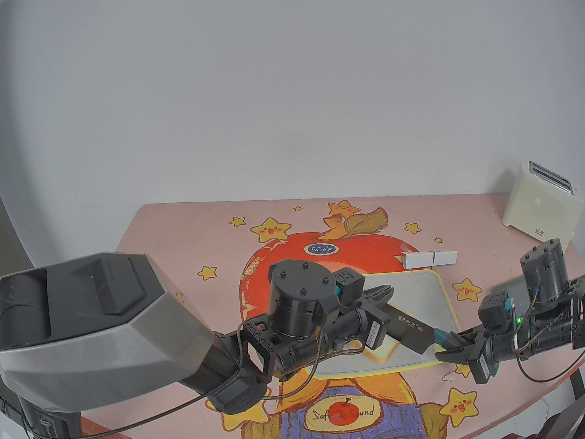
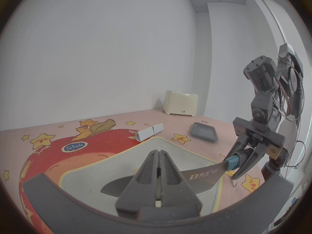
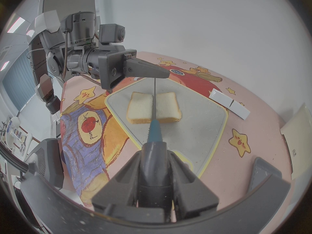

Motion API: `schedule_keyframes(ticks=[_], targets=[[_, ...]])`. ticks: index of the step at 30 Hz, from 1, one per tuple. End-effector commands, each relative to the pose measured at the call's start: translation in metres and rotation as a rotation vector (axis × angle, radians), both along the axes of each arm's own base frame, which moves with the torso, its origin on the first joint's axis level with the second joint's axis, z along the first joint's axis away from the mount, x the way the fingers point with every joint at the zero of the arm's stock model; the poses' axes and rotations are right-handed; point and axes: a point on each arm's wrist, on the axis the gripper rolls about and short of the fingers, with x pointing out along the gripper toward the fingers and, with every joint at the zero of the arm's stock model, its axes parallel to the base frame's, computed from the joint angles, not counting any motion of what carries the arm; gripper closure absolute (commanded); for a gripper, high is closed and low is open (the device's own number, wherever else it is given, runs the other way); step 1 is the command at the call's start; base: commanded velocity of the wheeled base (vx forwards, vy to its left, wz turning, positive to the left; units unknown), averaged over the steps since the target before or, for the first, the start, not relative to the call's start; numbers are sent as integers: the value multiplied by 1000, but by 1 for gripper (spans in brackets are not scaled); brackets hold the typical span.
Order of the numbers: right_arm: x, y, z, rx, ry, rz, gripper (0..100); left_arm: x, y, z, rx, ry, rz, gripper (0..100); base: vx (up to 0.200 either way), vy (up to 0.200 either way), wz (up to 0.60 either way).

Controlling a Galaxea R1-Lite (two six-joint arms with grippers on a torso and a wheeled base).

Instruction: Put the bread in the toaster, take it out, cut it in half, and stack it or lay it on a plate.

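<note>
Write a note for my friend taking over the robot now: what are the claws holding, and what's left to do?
Right gripper: shut on the teal-handled steel knife, blade across the middle of the pale bread slice.
Left gripper: shut, tips at the blade's back.
Bread lies on the white yellow-rimmed cutting board; cream toaster at the pink table's far right; grey rectangular dish just in front of it.
Done: bread out of toaster.
Left: finish the cut (unclear if through), plate the halves.
</note>
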Motion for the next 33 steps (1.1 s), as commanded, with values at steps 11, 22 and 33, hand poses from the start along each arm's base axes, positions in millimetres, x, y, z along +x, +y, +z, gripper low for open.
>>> schedule_keyframes(ticks=[11,22,33], targets=[[-7,-3,-8,-13,23,1,100,0,0,0,-2,-1,0,100,0,0,0],[-9,-5,-7,-11,19,-1,100,3,26,65,-178,-148,48,100,0,0,0],[4,2,-5,-11,19,2,100,-64,153,199,-392,-397,175,100,0,0,0]])
